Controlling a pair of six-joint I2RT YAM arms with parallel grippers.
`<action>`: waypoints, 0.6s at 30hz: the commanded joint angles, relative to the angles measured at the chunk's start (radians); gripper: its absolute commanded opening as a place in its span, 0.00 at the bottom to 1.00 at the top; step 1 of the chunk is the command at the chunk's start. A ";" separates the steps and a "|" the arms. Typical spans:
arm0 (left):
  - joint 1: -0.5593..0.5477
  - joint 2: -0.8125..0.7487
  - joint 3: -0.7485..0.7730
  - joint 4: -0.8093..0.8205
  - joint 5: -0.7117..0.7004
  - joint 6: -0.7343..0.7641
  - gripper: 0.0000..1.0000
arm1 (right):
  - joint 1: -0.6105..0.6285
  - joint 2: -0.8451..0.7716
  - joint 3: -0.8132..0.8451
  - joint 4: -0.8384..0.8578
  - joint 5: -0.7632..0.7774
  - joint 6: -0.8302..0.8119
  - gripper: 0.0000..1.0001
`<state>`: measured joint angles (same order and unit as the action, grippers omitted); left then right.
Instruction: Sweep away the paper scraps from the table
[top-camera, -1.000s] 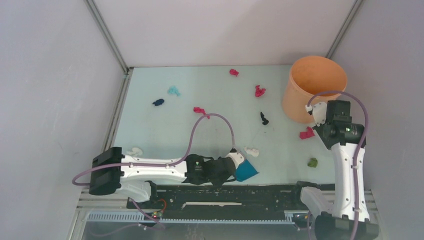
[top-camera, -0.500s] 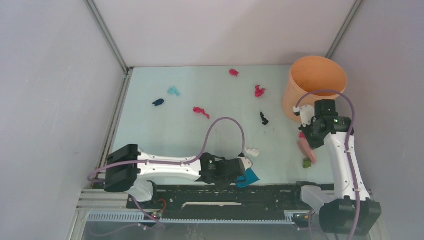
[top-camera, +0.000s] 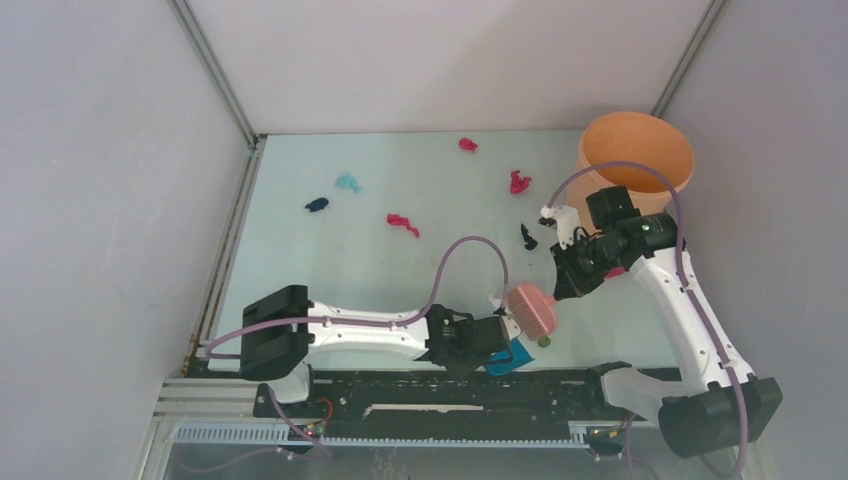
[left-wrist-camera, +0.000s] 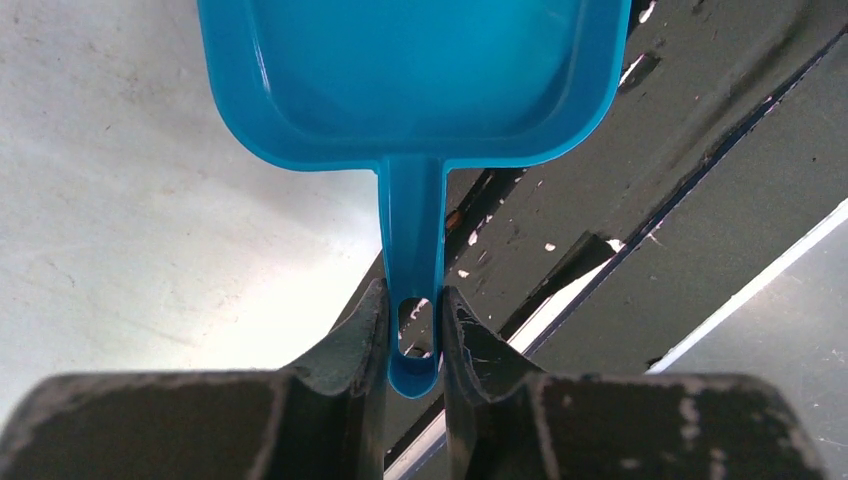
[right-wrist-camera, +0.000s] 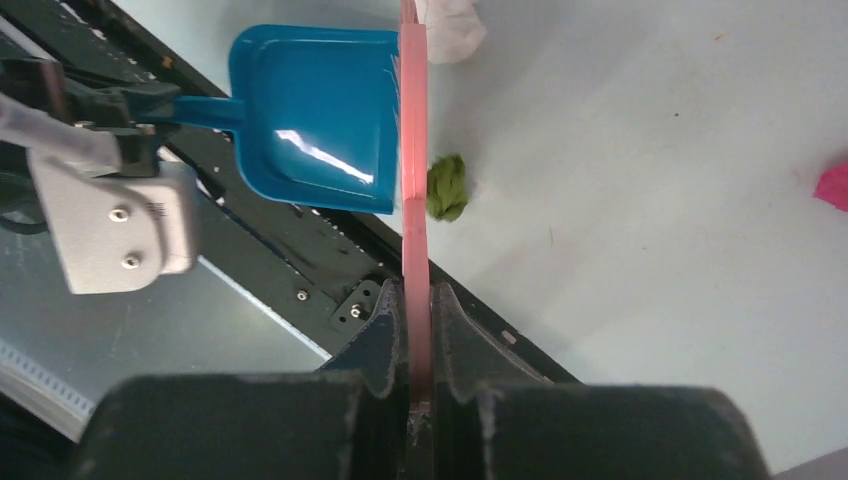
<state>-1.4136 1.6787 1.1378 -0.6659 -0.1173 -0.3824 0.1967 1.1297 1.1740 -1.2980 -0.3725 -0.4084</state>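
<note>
Left pincer (left-wrist-camera: 413, 325) clamps blue plastic dustpan (left-wrist-camera: 410, 80) by handle; right pincer (right-wrist-camera: 418, 310) clamps flat pink brush (right-wrist-camera: 413, 150). Olive green paper wad (right-wrist-camera: 447, 187) on pale mint-green table (right-wrist-camera: 650, 250), just beside pan lip. Likely best: set brush behind wad, sweep panward, lip flat.

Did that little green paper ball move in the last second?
Yes. The green paper ball slid left, away from the orange bucket, toward the blue dustpan.

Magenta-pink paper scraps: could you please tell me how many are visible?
4 magenta-pink scraps: one near the table's far edge, one left of the orange bucket, one mid-table, one at the right wrist view's right edge. More may be hidden.
</note>
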 joint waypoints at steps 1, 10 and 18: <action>-0.005 0.014 0.037 0.012 0.018 0.013 0.00 | -0.002 -0.020 0.079 -0.037 -0.047 0.025 0.00; -0.008 -0.099 -0.017 0.037 -0.046 -0.019 0.56 | -0.035 -0.035 0.169 -0.130 -0.081 -0.138 0.00; -0.024 -0.440 -0.061 0.115 -0.190 0.088 0.71 | 0.069 -0.022 0.184 -0.283 -0.246 -0.348 0.00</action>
<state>-1.4258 1.4204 1.0775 -0.6498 -0.2123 -0.3740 0.2016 1.1110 1.3178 -1.4643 -0.4808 -0.6132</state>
